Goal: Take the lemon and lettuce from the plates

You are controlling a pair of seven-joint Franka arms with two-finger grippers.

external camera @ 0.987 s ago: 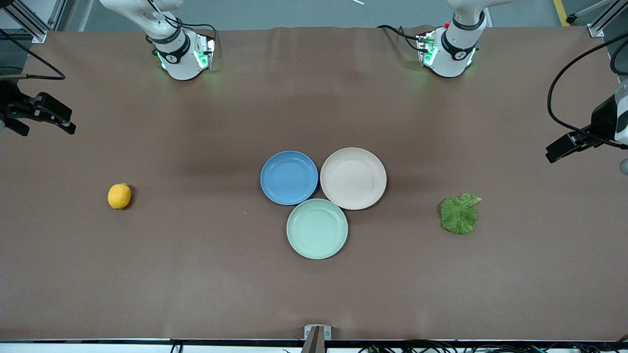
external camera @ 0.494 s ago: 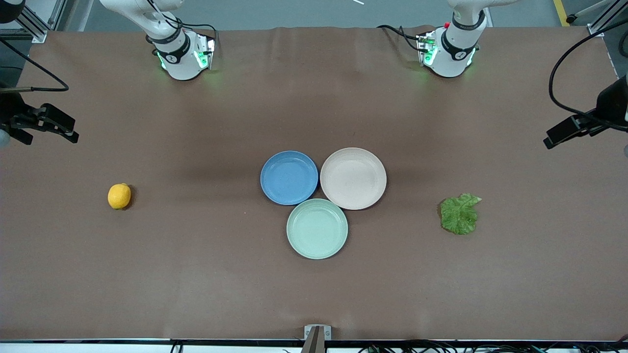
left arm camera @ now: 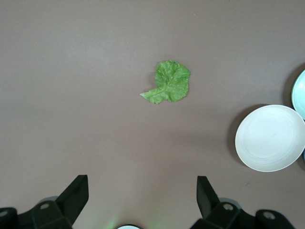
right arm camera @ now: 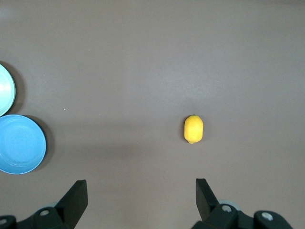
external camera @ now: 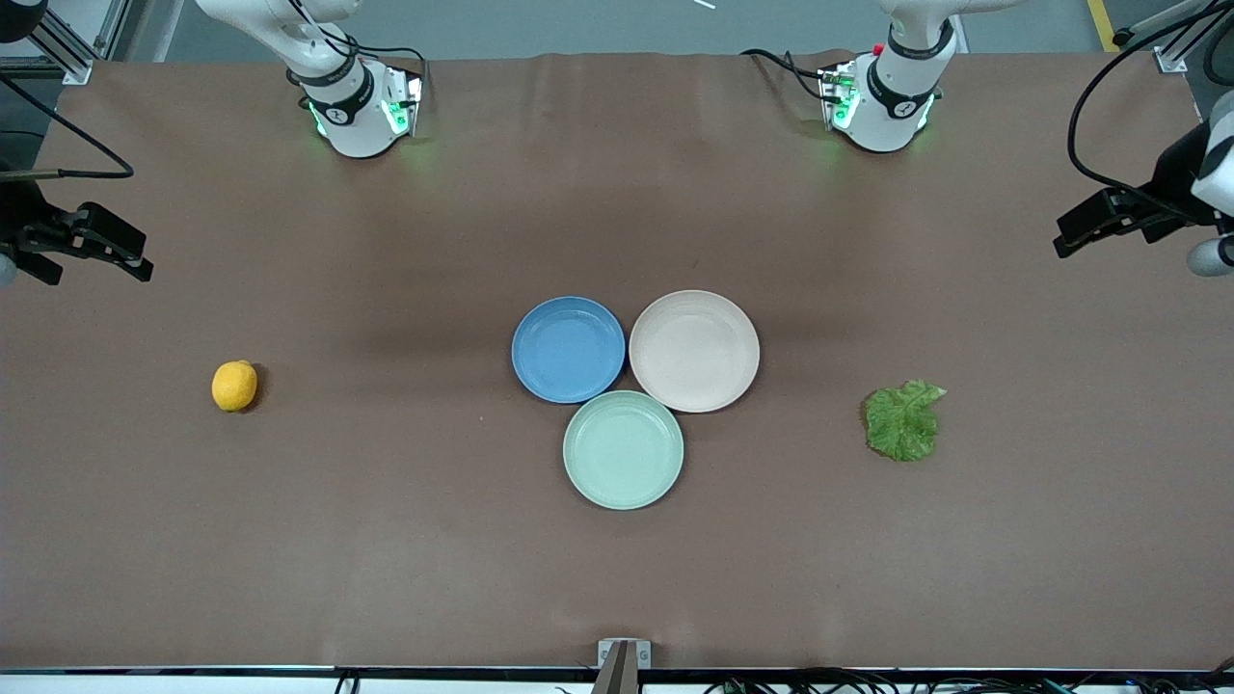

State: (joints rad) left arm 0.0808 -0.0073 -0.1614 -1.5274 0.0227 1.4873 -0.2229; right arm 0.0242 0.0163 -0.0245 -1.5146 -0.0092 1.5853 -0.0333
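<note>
All three plates are bare: the lemon [external camera: 234, 386] lies on the table under the raised right gripper [right arm camera: 141, 191], well apart from the blue plate [external camera: 568, 348]; the lettuce leaf [external camera: 903, 421] lies likewise under the left gripper [left arm camera: 143, 191], away from the beige plate [external camera: 694, 350]. Both claws hang spread. A closing pinch may roll the lemon; the flat leaf may slip the fingertips

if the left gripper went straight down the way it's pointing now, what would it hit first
Probably bare table. The left gripper, open, points down at the table; the lettuce lies ahead of its fingers, not directly under them, though depth is unclear.
</note>
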